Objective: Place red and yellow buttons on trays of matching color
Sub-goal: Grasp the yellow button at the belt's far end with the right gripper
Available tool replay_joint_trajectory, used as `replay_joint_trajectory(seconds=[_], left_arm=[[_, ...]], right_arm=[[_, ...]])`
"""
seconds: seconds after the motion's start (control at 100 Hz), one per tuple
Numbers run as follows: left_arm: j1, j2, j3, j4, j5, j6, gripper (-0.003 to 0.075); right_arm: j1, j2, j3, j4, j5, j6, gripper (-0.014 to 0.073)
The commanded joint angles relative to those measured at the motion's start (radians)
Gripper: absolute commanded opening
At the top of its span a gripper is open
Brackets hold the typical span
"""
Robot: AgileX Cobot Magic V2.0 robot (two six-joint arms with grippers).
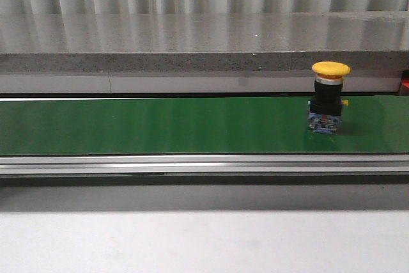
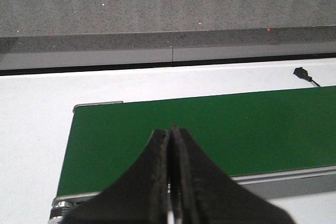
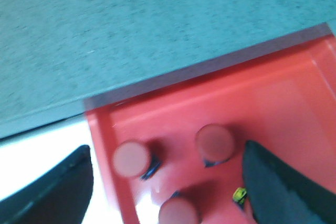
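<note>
A yellow button (image 1: 330,96) stands upright on the green conveyor belt (image 1: 160,124), toward its right end. Neither arm shows in the front view. My left gripper (image 2: 170,132) is shut with nothing in it and hangs over the near edge of the belt's left end (image 2: 157,119). In the right wrist view, my right gripper (image 3: 165,182) is open above a red tray (image 3: 273,98). Three red buttons (image 3: 131,158) (image 3: 215,142) (image 3: 178,212) stand in the tray, between and below the fingers (image 3: 58,187). No yellow tray is in view.
A grey stone ledge (image 1: 204,39) runs behind the belt. White tabletop (image 1: 192,241) lies in front of the conveyor's metal rail (image 1: 204,164). A small black cable end (image 2: 304,74) lies on the white surface beyond the belt.
</note>
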Motion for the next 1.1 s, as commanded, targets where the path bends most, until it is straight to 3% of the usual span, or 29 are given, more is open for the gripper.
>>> replay_joint_trajectory(seconds=[0.0,0.37,0.67,1.09], left_arm=[[-0.007,0.007,-0.028,-0.017,-0.068,-0.003,-0.002],[-0.007,0.007,-0.028,-0.017,-0.068,-0.003,-0.002],[-0.007,0.007,-0.028,-0.017,-0.068,-0.003,-0.002],[-0.007,0.007,-0.028,-0.017,-0.068,-0.003,-0.002]], right_arm=[[0.025,-0.121,0.044,0.009,-0.035,-0.03,0.0583],[0.18,-0.372,0.416,0.009,-0.038,-0.031,0.0583],[0.212,-0.557,0.657,0.009,0.035,-0.105,0.0583],[0.388,-0.564,0.691,0.009,0.156,-0.213,0.0583]])
